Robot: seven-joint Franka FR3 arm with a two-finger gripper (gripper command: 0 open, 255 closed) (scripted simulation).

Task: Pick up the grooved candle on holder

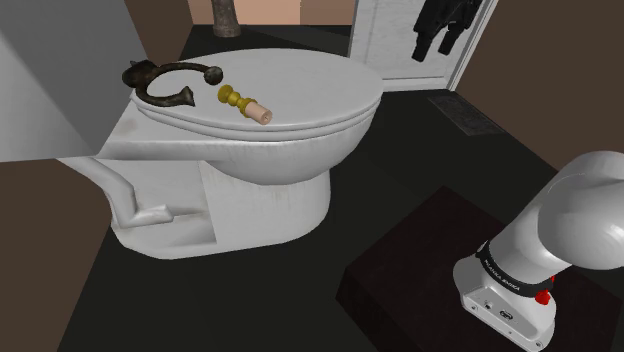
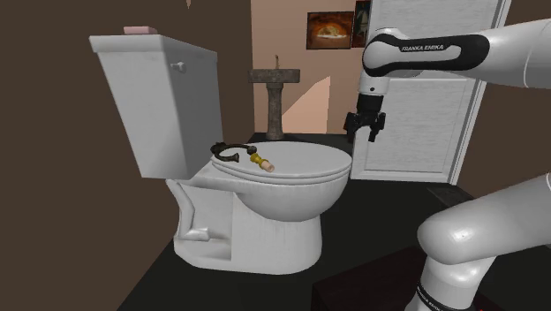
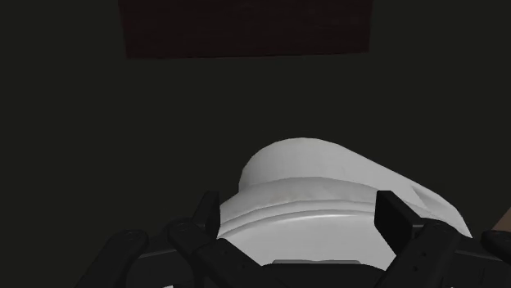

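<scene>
My pincer (image 2: 366,132) hangs open, its two black fingers standing apart with nothing between them. It sits out past the front rim of the closed white oval lid (image 1: 300,95) of the white toilet (image 2: 265,221), and higher than that lid. From the wrist I look down between the fingers (image 3: 210,214) at the lid's rounded front edge, with dark floor (image 3: 98,123) beyond.

The thing I want is the short pinkish candle (image 1: 260,113) set in a small brass-coloured turned holder (image 1: 233,97). It lies on its side on top of the lid, towards the lid's tank end, well apart from me. A dark curved metal fitting (image 1: 165,85) rests on the same end of the lid, near the holder but not touching it as far as I can tell.

I judge the piece light and stiff, an easy weight for me. The wax is the weak part: squeezed hard, it may dent or crack. The metal looks smooth and may be slippery. Being round and lying flat on a slightly domed lid, it could roll at a nudge (I cannot make out the grooves from here). I would come down from above and close across its axis where wax meets holder, or on the holder's narrow waist. My fingers should keep clear of the fitting.
</scene>
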